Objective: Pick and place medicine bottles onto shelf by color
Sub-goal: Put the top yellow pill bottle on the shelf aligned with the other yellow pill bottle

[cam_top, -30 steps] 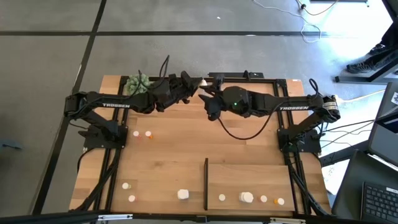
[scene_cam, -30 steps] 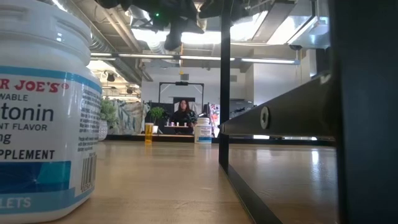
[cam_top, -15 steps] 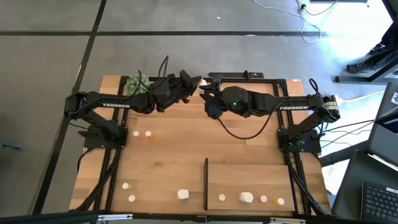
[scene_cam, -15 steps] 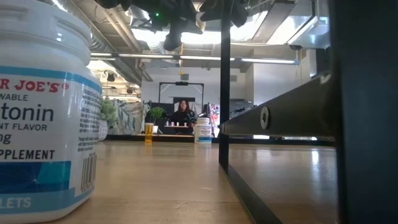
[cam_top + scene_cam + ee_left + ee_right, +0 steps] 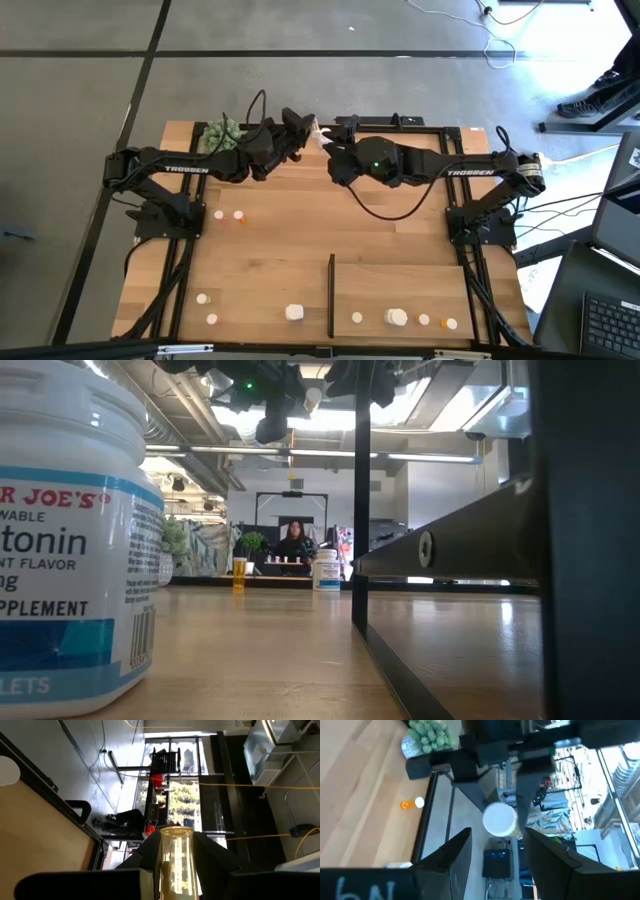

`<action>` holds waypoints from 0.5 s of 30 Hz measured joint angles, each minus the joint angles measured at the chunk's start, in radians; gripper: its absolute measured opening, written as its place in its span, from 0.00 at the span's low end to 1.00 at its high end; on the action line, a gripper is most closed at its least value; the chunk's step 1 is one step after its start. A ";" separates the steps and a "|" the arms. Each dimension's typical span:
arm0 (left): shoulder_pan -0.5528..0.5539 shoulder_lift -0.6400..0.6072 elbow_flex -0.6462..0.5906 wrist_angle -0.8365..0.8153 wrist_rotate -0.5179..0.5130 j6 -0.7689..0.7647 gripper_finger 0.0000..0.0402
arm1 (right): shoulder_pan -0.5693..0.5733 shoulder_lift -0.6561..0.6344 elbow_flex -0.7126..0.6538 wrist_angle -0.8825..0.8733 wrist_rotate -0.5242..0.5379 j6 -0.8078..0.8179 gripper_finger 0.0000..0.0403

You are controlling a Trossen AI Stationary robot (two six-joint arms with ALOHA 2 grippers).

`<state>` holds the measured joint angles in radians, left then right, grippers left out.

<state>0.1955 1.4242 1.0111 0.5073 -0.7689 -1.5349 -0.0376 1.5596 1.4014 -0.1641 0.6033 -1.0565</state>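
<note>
Both arms are raised over the far middle of the table, gripper to gripper. My left gripper (image 5: 303,129) is shut on an orange medicine bottle (image 5: 176,862). The bottle's white cap (image 5: 499,819) points at my right gripper (image 5: 497,837), which stands open just short of the cap, touching nothing. Other medicine bottles stand on the tabletop: two orange ones (image 5: 238,215) on the left, three white ones (image 5: 294,313) by the near edge. Several more (image 5: 397,317) stand on the pale shelf (image 5: 400,285) at the near right. My left gripper pinches the orange bottle's body (image 5: 175,870) between its two fingers (image 5: 150,857). The fingers lie level, along the bottle, coming from the table's left. The bottle is lifted clear, high above the table, lying level with its capped end past the fingertips.
A green spiky plant ball (image 5: 220,133) sits at the far left corner. A thin black strip (image 5: 331,295) stands along the shelf's left side. A large white bottle (image 5: 70,540) fills the low view's left. A person sits far off in the room behind.
My left gripper has turned a little toward the table's far edge with the bottle, whose white cap now shows in the low view. My right gripper has rolled about its own axis. Neither hand has left its place, and the bottle stays held.
</note>
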 joint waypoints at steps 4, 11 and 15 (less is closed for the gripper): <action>0.000 0.000 0.000 -0.001 -0.004 0.002 0.19 | -0.005 0.036 0.000 0.042 0.006 -0.006 0.44; 0.000 -0.001 0.000 -0.001 -0.004 0.076 0.19 | -0.005 0.084 0.000 0.154 0.127 -0.048 0.44; 0.000 -0.001 0.000 -0.001 -0.003 0.071 0.19 | -0.005 0.084 0.000 0.162 0.114 -0.044 0.44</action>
<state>0.1959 1.4231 1.0111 0.5060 -0.7719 -1.4635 -0.0422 1.6436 1.4014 -0.0017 0.7169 -1.1005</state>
